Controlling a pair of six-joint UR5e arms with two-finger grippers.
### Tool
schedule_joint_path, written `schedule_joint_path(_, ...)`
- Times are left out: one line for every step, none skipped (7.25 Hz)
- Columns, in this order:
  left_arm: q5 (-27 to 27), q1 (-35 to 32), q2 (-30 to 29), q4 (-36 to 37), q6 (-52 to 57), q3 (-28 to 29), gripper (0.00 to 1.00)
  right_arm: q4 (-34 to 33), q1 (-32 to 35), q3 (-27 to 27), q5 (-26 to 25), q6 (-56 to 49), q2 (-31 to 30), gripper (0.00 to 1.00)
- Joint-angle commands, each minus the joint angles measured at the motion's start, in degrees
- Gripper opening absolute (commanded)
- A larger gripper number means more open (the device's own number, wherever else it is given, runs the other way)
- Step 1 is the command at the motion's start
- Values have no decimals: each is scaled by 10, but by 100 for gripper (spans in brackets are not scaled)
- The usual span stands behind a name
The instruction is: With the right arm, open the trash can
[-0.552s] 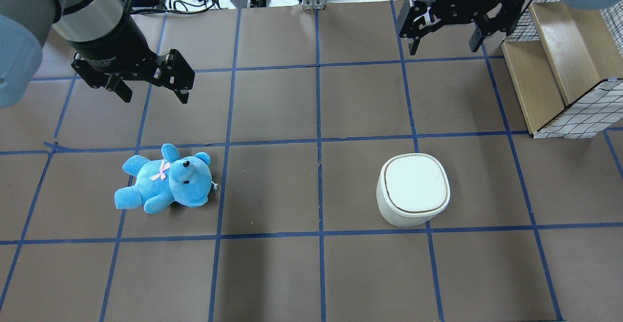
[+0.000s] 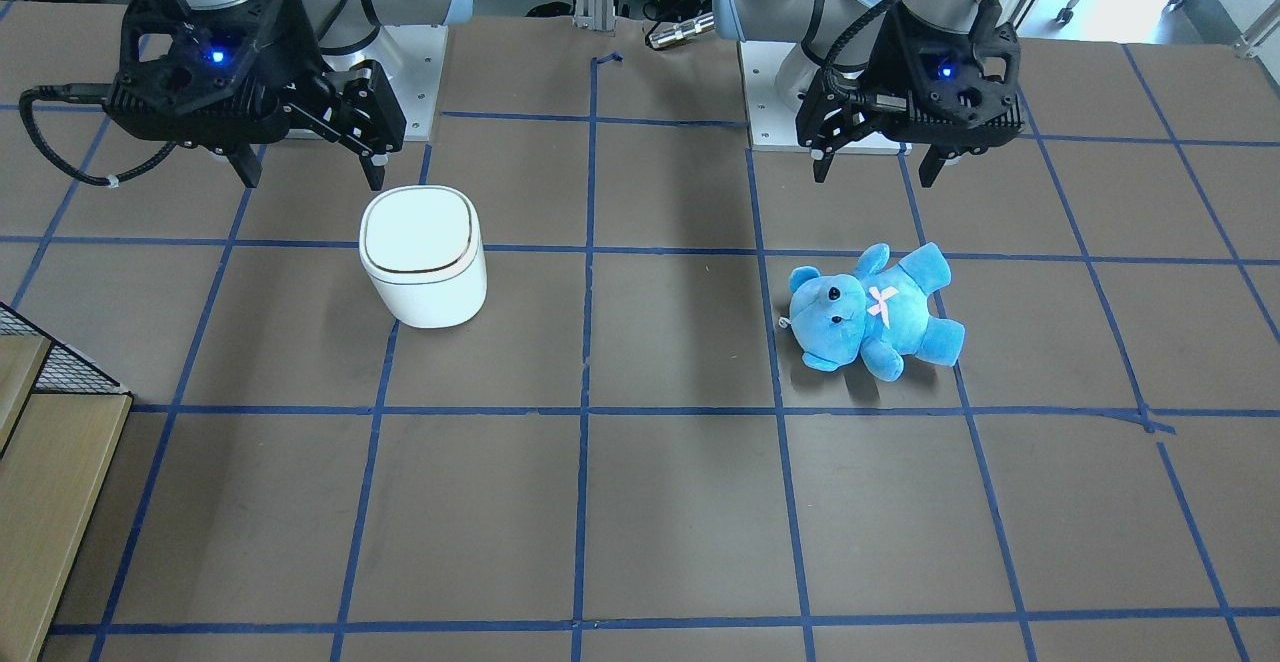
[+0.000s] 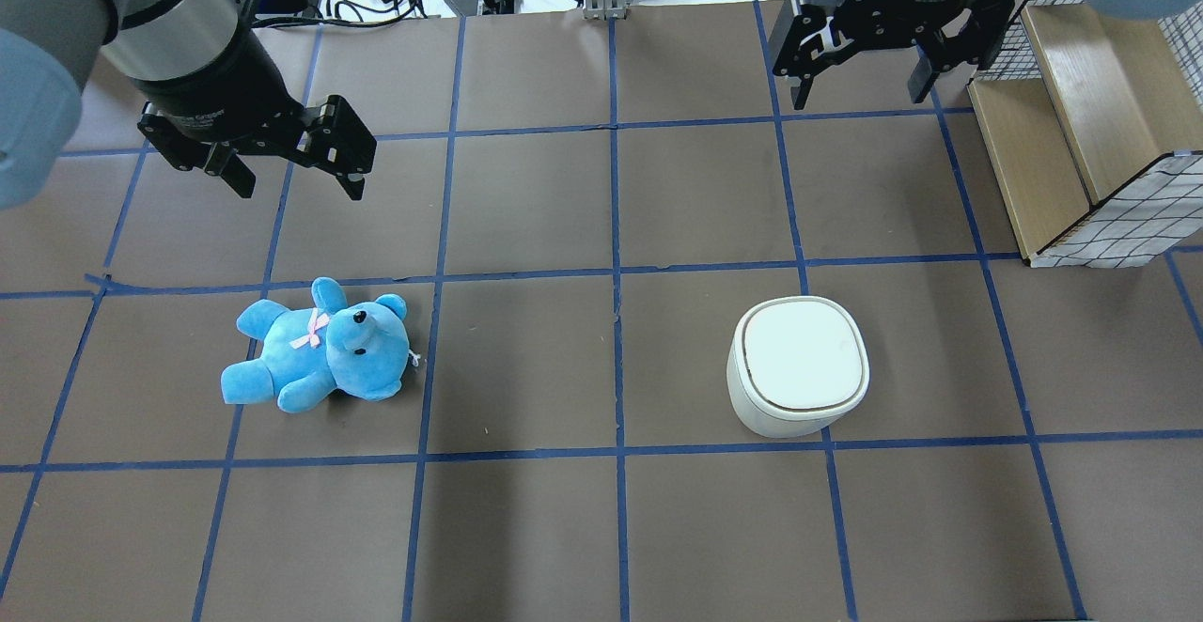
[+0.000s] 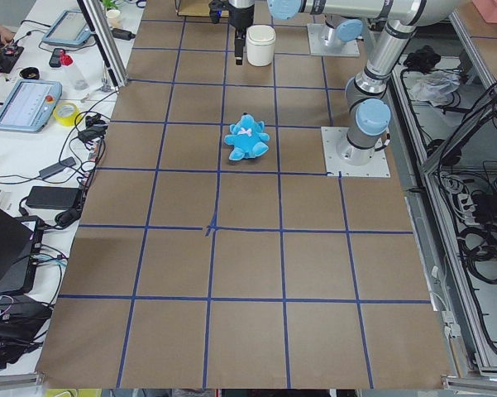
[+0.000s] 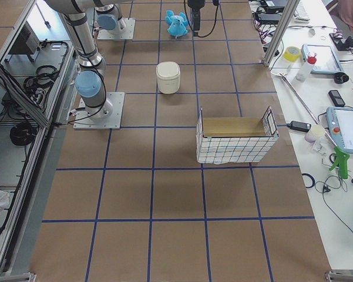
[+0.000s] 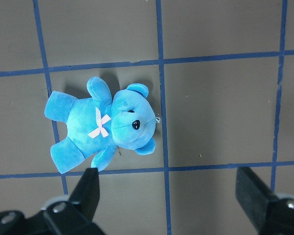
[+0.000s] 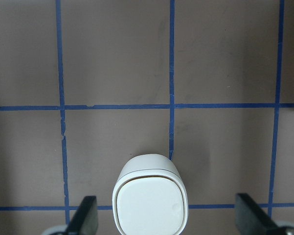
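Trash can (image 3: pixel 799 364) is rounded-square, smooth white plastic, thinly dark-seamed.

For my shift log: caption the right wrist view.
Open right gripper, clear of the closed white trash can standing below on the blue-taped table.

I'm looking into a robotics lab: a brown table (image 3: pixel 526 227) taped in a blue grid, grey-blue touchscreen teach pendants (image 4: pixel 26 106) on a white side bench (image 4: pixel 8 157), black cable coils (image 4: pixel 478 240) alongside.
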Motion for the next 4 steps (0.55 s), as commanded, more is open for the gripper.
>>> schedule_joint_path(0,0,0,0,0,0,100,16,-3,1,-1,-2,2,100)
schedule_joint_path(0,0,0,0,0,0,100,39,-5,1,-3,-2,1,99)
schedule_joint_path(0,0,0,0,0,0,100,55,-7,0,-3,-2,0,89)
schedule_joint_path(0,0,0,0,0,0,100,65,-10,2,-2,-2,0,66)
